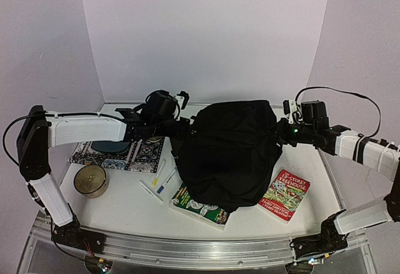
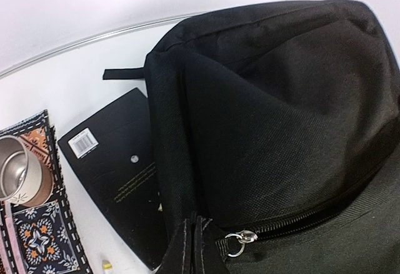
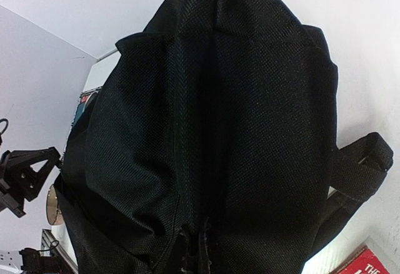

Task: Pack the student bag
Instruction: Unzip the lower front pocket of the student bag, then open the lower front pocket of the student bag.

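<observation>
White counter (image 1: 125, 205) and pale walls are being shown from above, with the student bag (image 1: 228, 149) being held at the middle of the counter between the two arms. Both claws' tips are being swallowed by black fabric in that top view, so the grips are being read from the wrist cameras. The left claw (image 2: 190, 246) is being pressed together on a fold beside the zipper pull (image 2: 240, 238). The right claw (image 3: 192, 252) is being pinched onto cloth at the bag's opposite side, its fingers barely being made out against the dark weave. A green book (image 1: 199, 206) is being half covered by the bag's near edge, with a red book (image 1: 284, 194) lying just beside the bag. A black notebook (image 2: 115, 171), partly tucked under the bag, is being shown clearly only by the left wrist camera, alongside a patterned mat (image 2: 37, 236) and a round tin (image 2: 19, 171), both being cut off by the frame.
</observation>
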